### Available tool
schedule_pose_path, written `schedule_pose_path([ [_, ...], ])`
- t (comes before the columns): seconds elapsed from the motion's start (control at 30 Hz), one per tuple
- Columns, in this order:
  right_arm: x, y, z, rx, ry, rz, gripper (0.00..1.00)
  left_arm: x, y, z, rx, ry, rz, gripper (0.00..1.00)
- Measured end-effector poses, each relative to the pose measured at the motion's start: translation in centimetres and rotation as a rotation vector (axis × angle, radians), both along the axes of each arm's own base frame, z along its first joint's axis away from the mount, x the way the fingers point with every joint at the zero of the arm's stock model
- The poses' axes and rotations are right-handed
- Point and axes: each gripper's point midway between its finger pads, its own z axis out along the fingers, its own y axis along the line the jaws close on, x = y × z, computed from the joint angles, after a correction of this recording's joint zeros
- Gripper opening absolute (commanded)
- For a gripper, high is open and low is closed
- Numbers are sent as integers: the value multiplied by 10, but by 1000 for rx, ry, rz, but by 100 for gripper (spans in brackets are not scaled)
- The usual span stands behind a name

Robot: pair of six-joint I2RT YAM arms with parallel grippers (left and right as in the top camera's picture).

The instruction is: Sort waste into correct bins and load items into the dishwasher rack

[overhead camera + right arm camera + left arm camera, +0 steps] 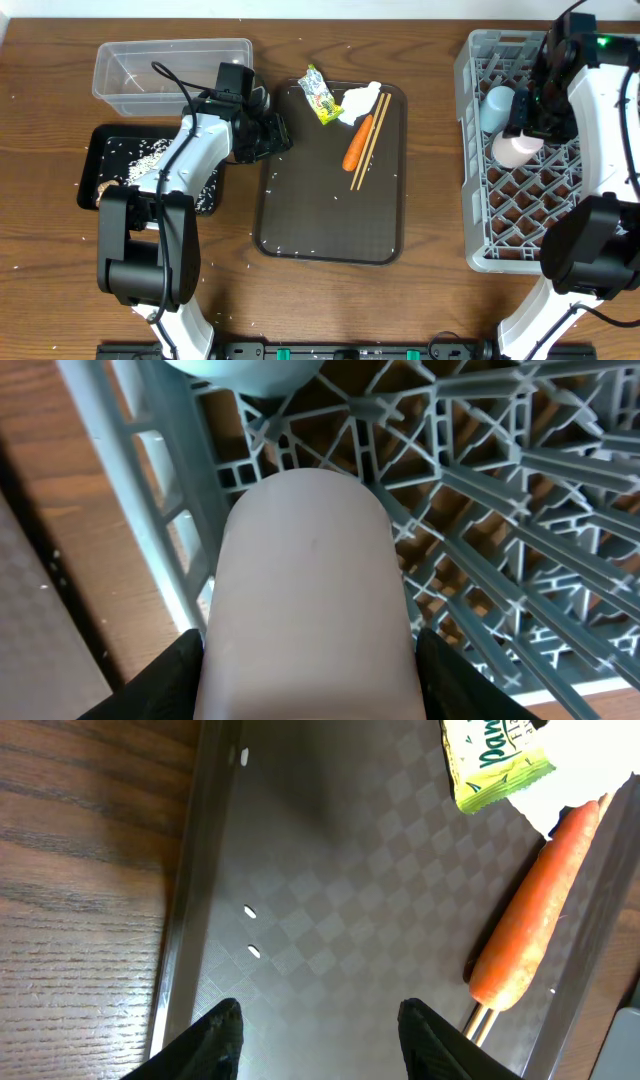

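Rice grains [148,155] lie scattered white over the shallow black tray [100,140] at the left of the counter [40,250], and a small brown lump [103,190] sits near that tray's lower left corner. Just behind the tray stands the clear tub [170,50].

The left tool [320,1038] hangs over the left edge of the brown serving tray [300,220]. Its fingers [215,1042] are spread apart with nothing between them. The left wrist view shows a few stray grains [250,911] on the patterned tray floor below it.

Toward the far end of the serving tray lies the green-yellow foil wrapper [318,95], touching the crumpled white tissue [360,102] on its right. The orange carrot [358,143] lies lengthwise just below the tissue. The wooden chopsticks [372,140] run alongside the carrot on its right, close against it.

At the right of the counter stands the grey dishwasher rack [530,250]. A light blue cup [497,105] lies near the rack's left wall. Just below that cup is the pale pink cup [310,580]. The right tool [310,685] pinches the pink cup, one finger against each side, low over the rack's lattice.
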Motion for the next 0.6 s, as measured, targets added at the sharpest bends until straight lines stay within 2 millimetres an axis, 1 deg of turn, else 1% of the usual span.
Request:
schedule_pose_path([
  [0.03, 0, 0, -4, 0, 3, 0, 60, 0, 0, 0, 0, 0, 0, 51],
  [0.07, 0, 0, -6, 2, 4, -6, 69, 0, 0, 0, 0, 0, 0, 52],
  [0.2, 2, 0, -12, 2, -3, -7, 87, 0, 0, 0, 0, 0, 0, 52],
  [0.4, 9, 3, -12, 21, -33, -5, 95, 0, 0, 0, 0, 0, 0, 52],
  [0.5, 10, 7, -12, 44, -37, -1, 96, 0, 0, 0, 0, 0, 0, 51],
  [0.6, 12, 16, -12, 92, -46, 24, 97, 0, 0, 0, 1, 2, 0, 52],
])
